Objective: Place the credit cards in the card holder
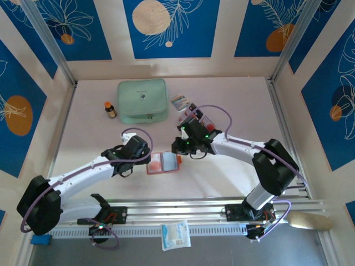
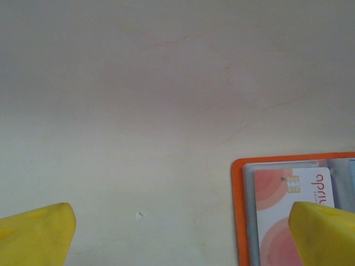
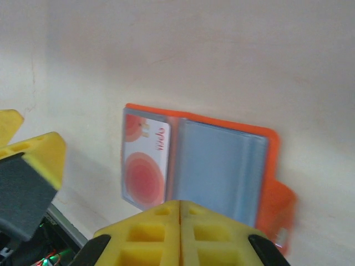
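The card holder (image 1: 163, 163) is lying open near the middle of the table's (image 1: 233, 100) near edge, with 1 credit card (image 3: 145, 166) sitting in its left sleeve. The left gripper (image 2: 180, 238) is standing wide over its left rim. The right gripper (image 3: 179, 219) is hovering above, jaws pressed together, empty.

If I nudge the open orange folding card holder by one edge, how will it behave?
Likely slides: the orange card holder lies flat on the smooth table. Its thin clear sleeves look floppy, so an edge lift probably folds it.
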`<state>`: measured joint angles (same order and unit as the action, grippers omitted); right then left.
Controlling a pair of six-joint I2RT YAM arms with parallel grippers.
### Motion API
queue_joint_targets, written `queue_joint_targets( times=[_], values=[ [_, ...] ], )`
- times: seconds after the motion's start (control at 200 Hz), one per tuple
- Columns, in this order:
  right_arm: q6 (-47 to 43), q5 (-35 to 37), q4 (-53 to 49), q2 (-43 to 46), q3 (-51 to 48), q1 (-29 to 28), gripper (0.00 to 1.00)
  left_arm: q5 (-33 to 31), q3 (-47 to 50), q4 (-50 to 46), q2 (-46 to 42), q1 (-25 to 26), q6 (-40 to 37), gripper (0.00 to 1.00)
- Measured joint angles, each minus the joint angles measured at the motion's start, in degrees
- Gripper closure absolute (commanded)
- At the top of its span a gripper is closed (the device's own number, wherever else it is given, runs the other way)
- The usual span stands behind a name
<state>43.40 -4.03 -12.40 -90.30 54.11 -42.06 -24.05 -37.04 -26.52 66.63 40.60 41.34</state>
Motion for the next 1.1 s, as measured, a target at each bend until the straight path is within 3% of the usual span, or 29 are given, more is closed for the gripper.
queue_joint_targets(
  times=[0.26,0.45,1.1],
  values=[
    [-3.37,0.57,-2.62,7.58,-6.1,2.08,0.81,2.38,0.0,0.59,-0.26,0.0,-0.44,0.0],
    [-4.87,-0.28,-3.3,7.69,-6.1,2.08,0.77,4.92,0.0,3.63,0.79,0.35,1.53,0.0],
    [-8.04,-4.26,-4.24,-9.05,6.93,1.16,0.83,3.87,0.76,10.67,7.8,9.88,9.92,0.0]
  ],
)
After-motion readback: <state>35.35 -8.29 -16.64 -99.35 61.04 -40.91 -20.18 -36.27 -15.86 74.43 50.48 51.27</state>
